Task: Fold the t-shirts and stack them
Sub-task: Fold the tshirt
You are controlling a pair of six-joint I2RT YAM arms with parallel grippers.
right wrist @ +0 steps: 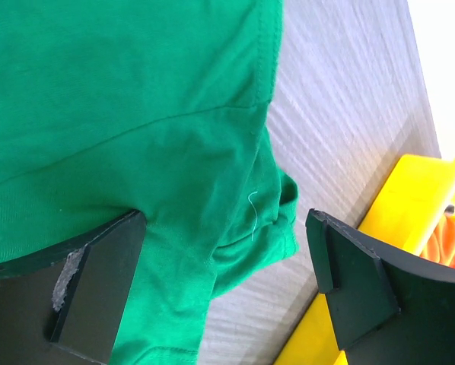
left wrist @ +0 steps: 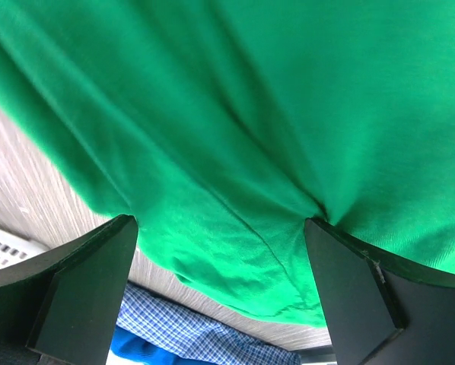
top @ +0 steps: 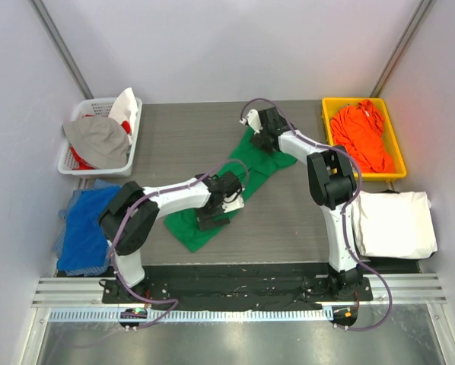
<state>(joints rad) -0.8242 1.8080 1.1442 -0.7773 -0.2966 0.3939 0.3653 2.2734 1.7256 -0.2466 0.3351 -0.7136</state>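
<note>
Robot lab test cell: plain white walls [top: 235, 46] box in a dark counter [top: 288, 220], left arm [top: 174, 194] and right arm [top: 342, 228] bolted by an aluminium rail [top: 243, 289], yellow bin [top: 380, 176] and white basket [top: 90, 168] at the sides.

- The left arm [top: 167, 196] is reaching out from its base, its elbow bending on the left of the green t-shirt [top: 250, 171] and its forearm stretching rightward over the shirt's near end.
- The left gripper [left wrist: 220, 228] is pointing down at the shirt's near end, its jaws standing wide apart with green cloth spanning the gap between them; it is pinching nothing.
- The right arm [top: 330, 179] is rising on the right of the shirt, then folding leftward toward the shirt's far end.
- The right gripper [right wrist: 226, 220] is hanging over the shirt's far corner with its jaws spread wide, one finger sitting over the cloth and the other lying beyond the shirt's edge.
</note>
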